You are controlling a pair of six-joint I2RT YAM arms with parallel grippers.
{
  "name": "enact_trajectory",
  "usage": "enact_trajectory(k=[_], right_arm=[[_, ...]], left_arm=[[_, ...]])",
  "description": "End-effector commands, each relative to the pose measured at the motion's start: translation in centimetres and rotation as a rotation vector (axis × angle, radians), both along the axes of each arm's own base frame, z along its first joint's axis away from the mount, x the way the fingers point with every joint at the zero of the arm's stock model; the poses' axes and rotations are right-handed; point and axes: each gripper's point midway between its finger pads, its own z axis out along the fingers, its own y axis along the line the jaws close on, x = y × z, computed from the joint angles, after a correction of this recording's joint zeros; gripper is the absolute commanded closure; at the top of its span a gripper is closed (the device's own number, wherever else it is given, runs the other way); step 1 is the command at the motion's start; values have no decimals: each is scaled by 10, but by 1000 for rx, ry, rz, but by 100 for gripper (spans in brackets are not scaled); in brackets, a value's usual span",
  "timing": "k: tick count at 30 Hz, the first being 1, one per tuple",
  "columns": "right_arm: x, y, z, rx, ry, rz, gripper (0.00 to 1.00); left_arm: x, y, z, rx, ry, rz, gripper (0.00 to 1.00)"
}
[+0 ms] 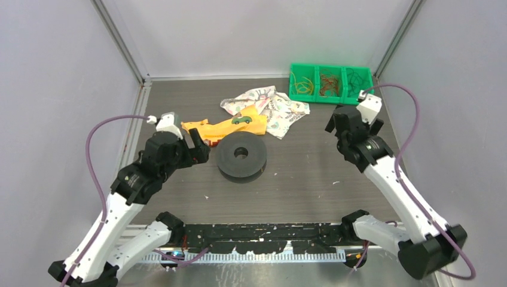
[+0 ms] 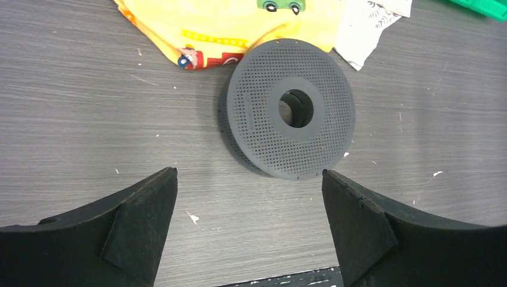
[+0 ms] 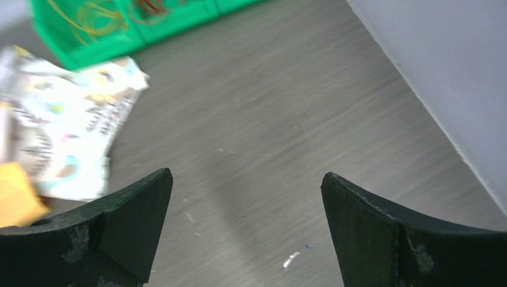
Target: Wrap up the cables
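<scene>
Thin yellow cables (image 1: 303,85) lie coiled in the left compartment of a green tray (image 1: 330,99) at the back right; they also show in the right wrist view (image 3: 89,15). A black perforated spool (image 1: 241,156) lies flat mid-table, with nothing wound on it (image 2: 292,109). My left gripper (image 1: 200,146) is open and empty just left of the spool, which lies ahead of its fingertips in the left wrist view (image 2: 249,172). My right gripper (image 1: 344,121) is open and empty above bare table in front of the tray (image 3: 247,173).
A yellow-orange printed cloth (image 1: 227,128) and a white patterned cloth (image 1: 269,107) lie behind the spool. The tray's middle compartment holds reddish-brown cables (image 1: 327,84), the right one dark green cables (image 1: 357,79). Walls close in the left, back and right sides.
</scene>
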Motion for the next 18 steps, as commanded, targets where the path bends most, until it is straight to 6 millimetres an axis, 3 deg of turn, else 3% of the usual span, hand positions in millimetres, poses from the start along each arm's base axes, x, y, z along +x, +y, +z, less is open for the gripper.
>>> enact_trajectory(k=[1, 6, 18], right_arm=[[-9, -19, -28, -103, 165, -136, 0], [-3, -12, -41, -95, 220, -124, 0], [2, -8, -37, -58, 178, -122, 1]], left_arm=[[10, 11, 18, 10, -138, 40, 7], [6, 17, 7, 61, -86, 45, 7], [11, 14, -4, 93, -34, 44, 7]])
